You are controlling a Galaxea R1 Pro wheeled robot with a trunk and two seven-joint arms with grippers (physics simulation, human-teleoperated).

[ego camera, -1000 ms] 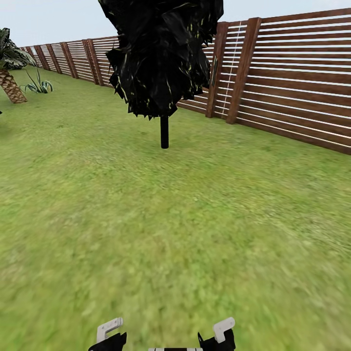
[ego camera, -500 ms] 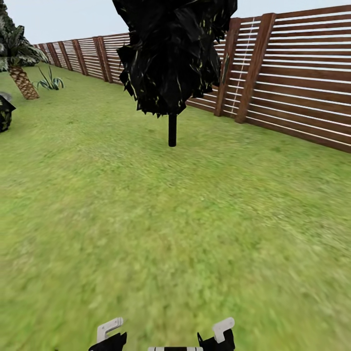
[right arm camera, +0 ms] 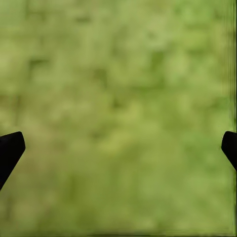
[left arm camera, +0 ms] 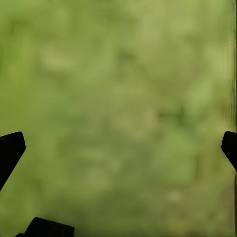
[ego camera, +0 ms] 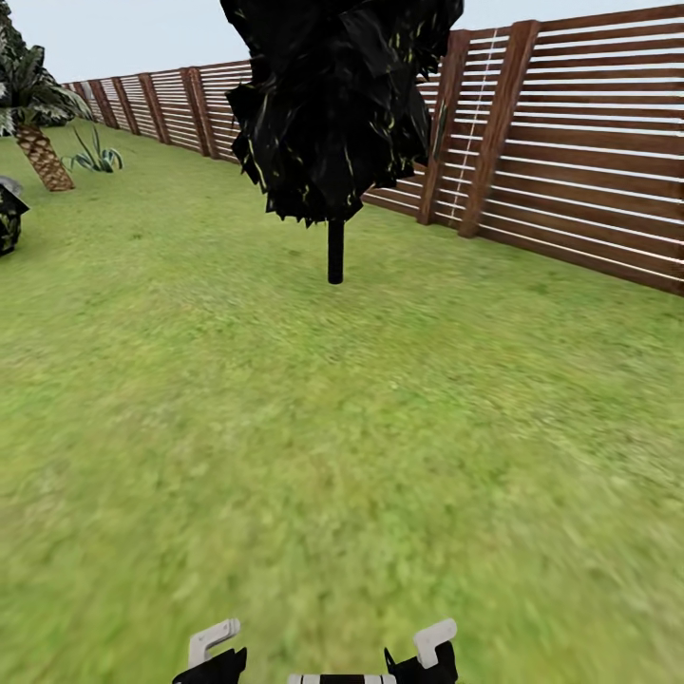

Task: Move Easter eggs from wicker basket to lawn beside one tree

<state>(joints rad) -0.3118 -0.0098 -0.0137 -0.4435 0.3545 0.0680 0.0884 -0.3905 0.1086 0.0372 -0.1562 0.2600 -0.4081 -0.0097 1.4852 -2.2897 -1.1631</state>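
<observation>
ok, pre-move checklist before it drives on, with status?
1. Left gripper open, nothing between the fingers: ok.
2. Right gripper open, nothing between the fingers: ok.
3. Lawn ahead free of obstacles up to the dark thin-trunked tree: ok.
4. Clearance to the wooden fence on the right: ok, it stands well off.
5. Basket and eggs located: not ok, none in these views.
6. Pale-trunked target tree identified: cannot tell; ahead are the dark tree and a palm far left.
</observation>
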